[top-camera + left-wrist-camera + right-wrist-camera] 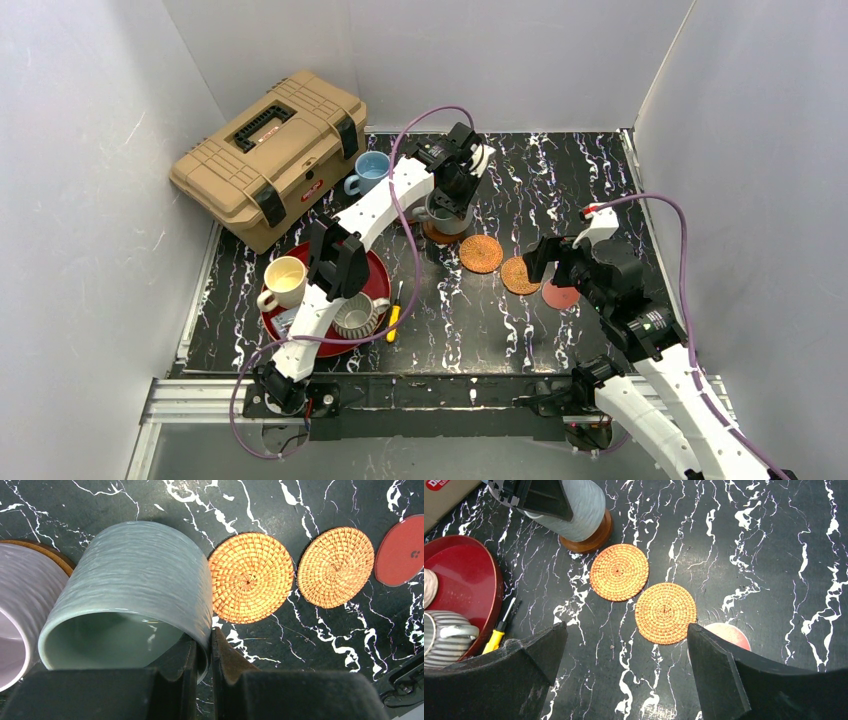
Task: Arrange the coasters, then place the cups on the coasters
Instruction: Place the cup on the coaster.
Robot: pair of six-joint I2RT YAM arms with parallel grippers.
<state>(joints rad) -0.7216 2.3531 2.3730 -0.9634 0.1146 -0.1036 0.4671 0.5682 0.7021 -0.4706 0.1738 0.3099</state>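
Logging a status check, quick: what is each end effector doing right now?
Left end effector: closed on the wall of the grey-green mug.
Right end effector: open, holding nothing.

Both woven coasters lie open from above, though the grey-green mug stands just beside one.

The black, white-veined tabletop carries the following items.

- Directly below the left tool: a wooden coaster.
- Between the two tools: two woven coasters, just beside each other.
- Partly under the right tool: a flat red coaster.
- Left of the left tool: a light blue mug, a tan toolbox, a red tray and a yellow screwdriver beside the tray rim.
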